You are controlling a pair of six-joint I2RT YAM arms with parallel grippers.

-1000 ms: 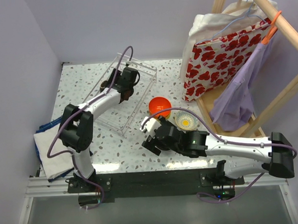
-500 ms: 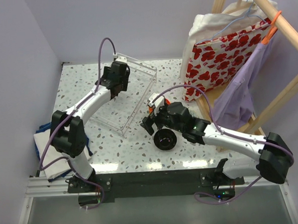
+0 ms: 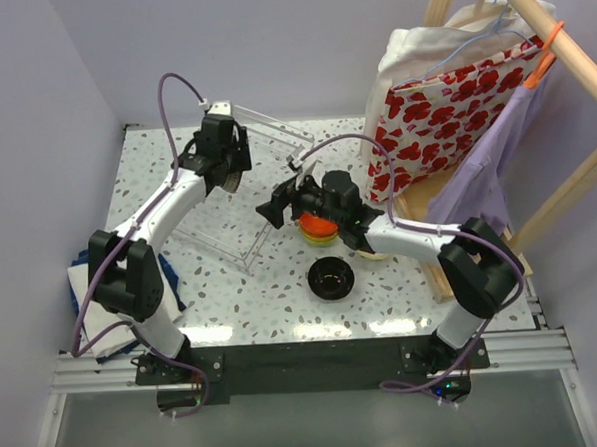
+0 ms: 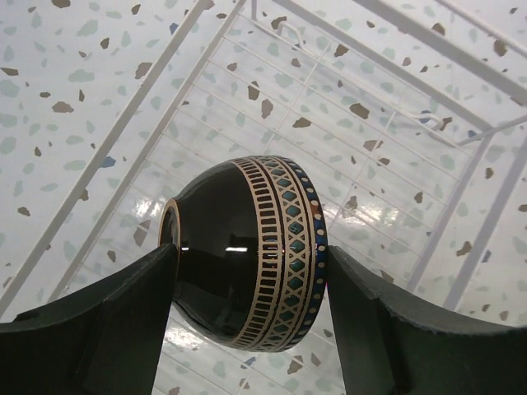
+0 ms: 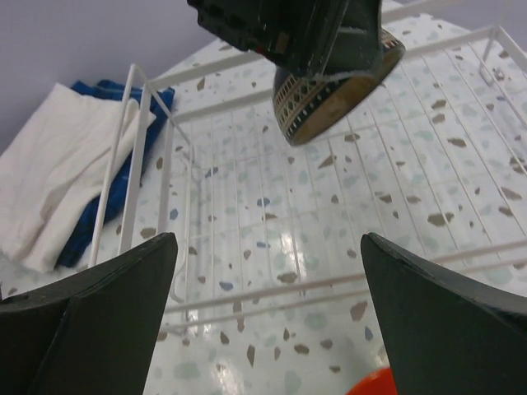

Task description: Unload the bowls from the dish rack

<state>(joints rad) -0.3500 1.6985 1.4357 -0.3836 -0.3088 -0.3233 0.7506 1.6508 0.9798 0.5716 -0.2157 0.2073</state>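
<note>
Your left claw (image 4: 247,276) is pinching the patterned bowl (image 4: 247,239). In its own wrist view, one finger presses each side of the glossy black body, and the banded rim points to the right. That view shows the grip and the white wire of the dish rack (image 4: 370,123) below, but little else.

The overhead view places your left claw (image 3: 226,170) over the far end of the dish rack (image 3: 224,232), with the bowl held in the air. You can see only part of the bowl's pattern from up there.

Your right claw (image 5: 265,247) is spread wide with nothing between its fingers. Its wrist camera looks across the rack (image 5: 346,214) and catches the held bowl (image 5: 329,86) from the other side, showing a tan face. It also shows a white cloth (image 5: 58,181) and a blue cloth (image 5: 111,177) beyond the rack.

From overhead, your right claw (image 3: 276,210) sits just beside the rack's right side. An orange-red bowl (image 3: 319,225) lies under that arm. A dark brown bowl (image 3: 331,278) stands alone on the table (image 3: 155,161), nearer the bases.
</note>
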